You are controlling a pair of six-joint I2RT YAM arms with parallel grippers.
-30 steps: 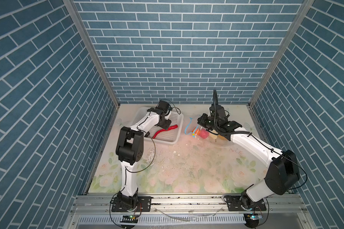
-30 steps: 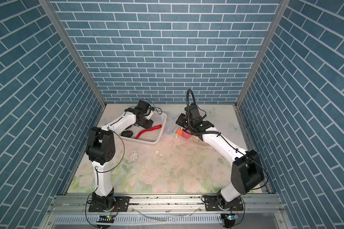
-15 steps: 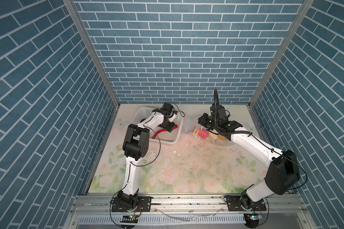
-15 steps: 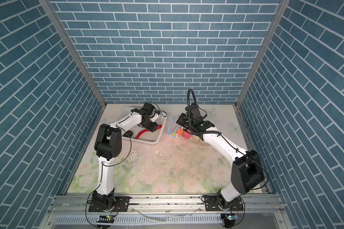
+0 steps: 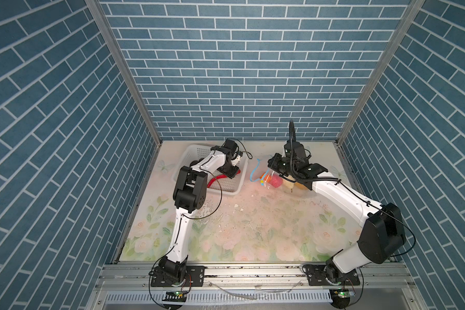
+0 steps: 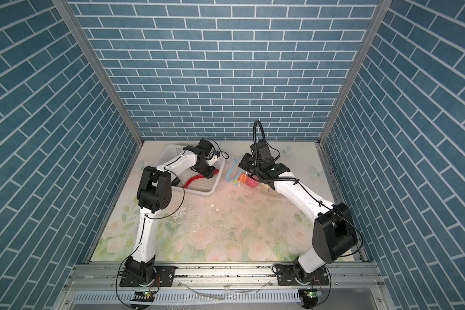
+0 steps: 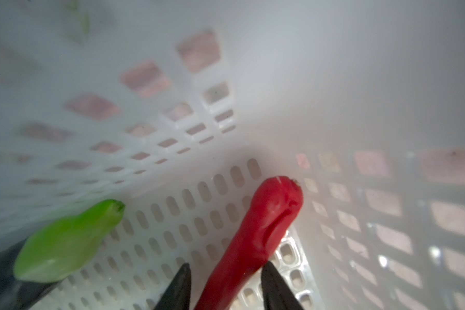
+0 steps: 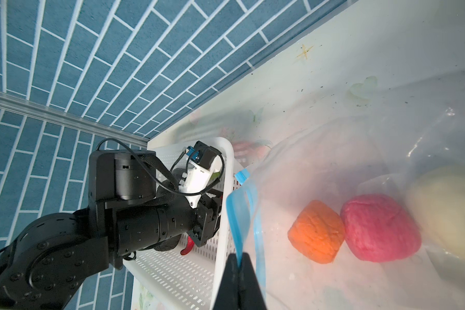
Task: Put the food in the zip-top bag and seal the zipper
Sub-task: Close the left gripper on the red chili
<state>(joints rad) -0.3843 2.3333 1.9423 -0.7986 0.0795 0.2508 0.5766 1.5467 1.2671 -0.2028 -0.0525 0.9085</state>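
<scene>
Food count from where I'm sitting: four lumps are inside the zip-top bag (image 8: 360, 150), namely one orange lump (image 8: 317, 236), one pink lump (image 8: 379, 228) touching it, one cream-white lump (image 8: 446, 214) that's blurry on the pink one's far side, and one yellow-orange lump beyond that. The bag lies on the table (image 5: 253, 228) just beside the white basket (image 5: 235, 191), with its mouth facing the basket. One blue zipper (image 8: 246, 209) runs along that open edge, and there's one small yellow slider (image 5: 261, 183) on it. My right pincer (image 8: 239, 257) is clamped tight on the bag's edge right at the blue strip, holding the mouth up off the table.

Over in the basket I count one red chili (image 7: 263, 228), one green piece (image 7: 65, 244), and one black piece (image 6: 175, 182) poking out next to the left arm's elbow. The left pincer (image 7: 227, 265) is down near the basket floor, its two fingers (image 7: 184, 284) either side of the chili and really close in. I honestly can't tell whether they're squeezing it. The chili lies flat, blunt end pointing toward the basket's corner.
</scene>
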